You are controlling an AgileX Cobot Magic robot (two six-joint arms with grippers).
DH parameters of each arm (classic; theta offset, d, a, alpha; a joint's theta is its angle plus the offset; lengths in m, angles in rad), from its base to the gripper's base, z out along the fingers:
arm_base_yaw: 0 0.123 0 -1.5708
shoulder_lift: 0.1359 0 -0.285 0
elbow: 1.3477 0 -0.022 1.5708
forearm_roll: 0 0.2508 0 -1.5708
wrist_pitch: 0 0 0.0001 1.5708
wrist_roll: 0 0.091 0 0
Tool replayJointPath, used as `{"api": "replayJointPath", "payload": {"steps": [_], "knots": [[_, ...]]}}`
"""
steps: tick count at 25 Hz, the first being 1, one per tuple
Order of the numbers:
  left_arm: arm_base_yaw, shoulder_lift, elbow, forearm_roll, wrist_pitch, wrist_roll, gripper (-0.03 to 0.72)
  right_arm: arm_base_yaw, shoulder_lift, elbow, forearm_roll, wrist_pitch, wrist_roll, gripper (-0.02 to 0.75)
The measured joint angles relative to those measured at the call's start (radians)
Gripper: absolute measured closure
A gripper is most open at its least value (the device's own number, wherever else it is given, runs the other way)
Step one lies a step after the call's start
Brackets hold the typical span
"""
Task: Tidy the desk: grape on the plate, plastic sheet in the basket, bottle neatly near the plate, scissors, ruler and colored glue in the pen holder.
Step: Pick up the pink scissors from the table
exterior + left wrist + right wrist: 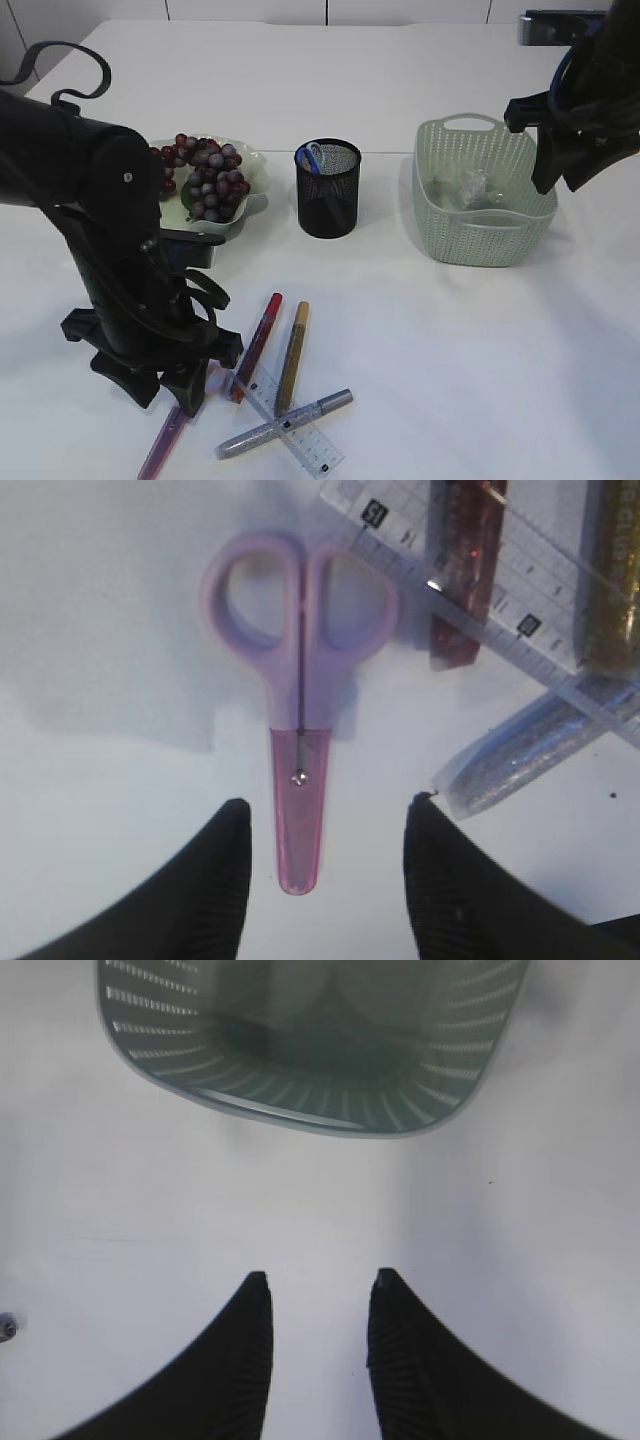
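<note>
Your left gripper (pixel 325 825) hangs low over the scissors (pixel 300 700), jaws spread with nothing held, one finger on either side of the pink blade cover. The risk is in the close: the cover tapers and looks slick, so a pinch this near the tip could squirt the scissors forward or lift them nose-down with the heavier lilac handles swinging. If they swing, they may strike the clear ruler (pixel 480 580), which lies just beside the handles.

The clutter is tight. The ruler runs diagonally with the red glitter glue pen (pixel 465 570) and a gold glue pen (pixel 615 570) lying under it, and the silver glue pen (pixel 540 755) is close by your right-hand finger. A slightly wide approach could nudge that silver pen and roll it.

In the exterior view, the black mesh pen holder (pixel 328 190) stands between the plate (pixel 255 160) holding the grapes (pixel 205 175) and the green basket (pixel 480 215). Something blue already sits in the holder, so the scissors may snag on it going in. The basket holds what looks like crumpled clear plastic; you cannot tell more.

Your right gripper (pixel 315 1290) hovers above bare table near the basket's rim, jaws partly parted and empty, well clear of the left arm's path. No bottle shows in any view.
</note>
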Motion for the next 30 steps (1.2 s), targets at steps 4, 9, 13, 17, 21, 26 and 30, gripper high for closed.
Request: {"api": "replayJointPath", "payload": {"steps": [4,9,13,17,21,26,30], "knots": [[0.0,0.013,0.0,0.002,0.0,-0.002,0.326,0.0,0.0,0.0,0.0,0.0,0.0,0.465],[0.0,0.015,0.0,0.002,-0.002,-0.004,0.326,0.0,0.0,0.0,0.0,0.0,0.0,0.466],[0.0,0.015,0.0,0.002,-0.014,-0.004,0.326,0.0,0.0,0.0,0.0,0.0,0.0,0.466],[0.0,0.015,0.0,0.006,-0.018,-0.004,0.326,-0.002,0.0,0.0,0.0,0.0,0.0,0.465],[0.0,0.015,0.0,0.013,-0.017,-0.004,0.326,-0.002,0.0,0.0,0.0,0.0,0.0,0.465],[0.0,0.015,0.0,0.018,-0.017,-0.004,0.326,-0.002,0.0,0.0,0.0,0.0,0.0,0.466],[0.0,0.016,0.0,0.019,-0.012,-0.004,0.326,-0.002,0.0,0.0,0.0,0.0,0.0,0.466]]}}
